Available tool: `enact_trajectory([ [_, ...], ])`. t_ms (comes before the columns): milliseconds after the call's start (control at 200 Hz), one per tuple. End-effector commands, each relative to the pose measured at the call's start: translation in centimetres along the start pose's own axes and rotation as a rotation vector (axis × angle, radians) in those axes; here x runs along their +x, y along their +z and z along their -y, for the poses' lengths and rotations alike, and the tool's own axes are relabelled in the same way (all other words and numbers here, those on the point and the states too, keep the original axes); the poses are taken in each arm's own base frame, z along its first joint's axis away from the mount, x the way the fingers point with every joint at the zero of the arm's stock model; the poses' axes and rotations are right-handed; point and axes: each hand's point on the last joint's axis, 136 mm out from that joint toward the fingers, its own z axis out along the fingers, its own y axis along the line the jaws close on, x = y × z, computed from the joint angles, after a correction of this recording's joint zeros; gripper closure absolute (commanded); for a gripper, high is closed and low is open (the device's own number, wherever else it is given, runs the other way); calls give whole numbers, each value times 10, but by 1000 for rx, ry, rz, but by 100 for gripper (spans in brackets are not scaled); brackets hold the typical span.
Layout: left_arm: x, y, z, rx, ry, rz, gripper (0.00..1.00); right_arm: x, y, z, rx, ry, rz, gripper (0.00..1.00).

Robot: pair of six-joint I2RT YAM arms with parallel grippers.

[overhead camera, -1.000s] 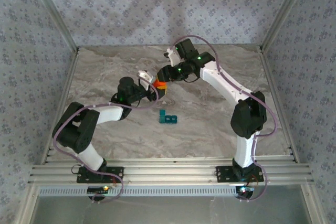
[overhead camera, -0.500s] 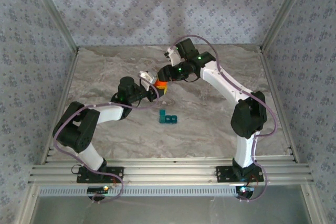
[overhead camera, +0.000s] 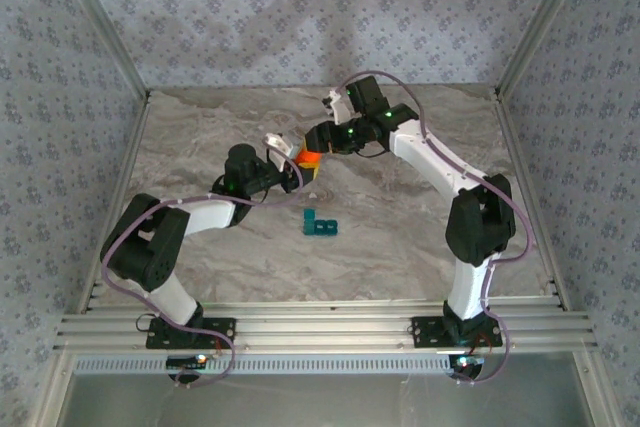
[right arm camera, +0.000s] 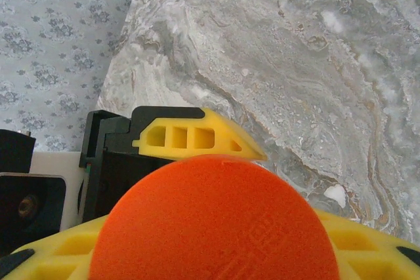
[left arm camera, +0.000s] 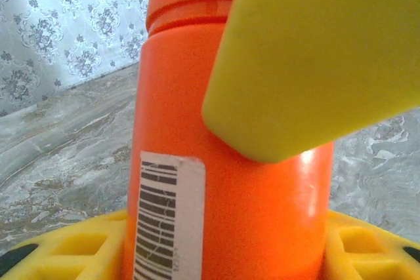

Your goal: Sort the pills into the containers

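I'm clamping the left gripper (overhead camera: 298, 169) around the orange pill bottle (left arm camera: 216, 181), upper centre. I cannot tell whether the right gripper (overhead camera: 318, 142) is pinching its cap (right arm camera: 213, 227). I'm planning a gentle, upright twist, clear of the teal containers (overhead camera: 320, 225) at centre.

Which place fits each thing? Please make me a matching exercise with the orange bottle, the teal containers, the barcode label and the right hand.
Things:
1 orange bottle
2 teal containers
3 barcode label
4 right hand

Places:
a stuck on the bottle's side
b at the bottle's cap
c between the fingers of the left hand
d lying on the table, apart from both hands

Pairs: 1-c, 2-d, 3-a, 4-b
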Motion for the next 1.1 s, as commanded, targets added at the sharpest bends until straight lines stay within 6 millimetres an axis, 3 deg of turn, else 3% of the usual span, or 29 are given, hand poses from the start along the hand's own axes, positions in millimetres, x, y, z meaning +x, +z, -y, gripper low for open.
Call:
enact_trajectory([
  [0,-35,-9,-28,-102,-34,87,85,0,-21,-6,-16,25,11,41],
  [245,-36,-8,-28,-104,-50,63,90,-7,-35,-6,-28,9,55,28],
  [345,-34,-9,-28,-105,-43,33,100,-15,-50,-2,-23,15,109,24],
  [560,-33,-8,-13,-22,-3,-19,100,-36,-73,14,10,89,246,24],
  [815,-36,5,-1,98,-55,-107,100,-57,-72,28,16,198,353,22],
  [1094,-33,13,0,138,-75,-122,100,-62,-66,26,-39,237,377,22],
])
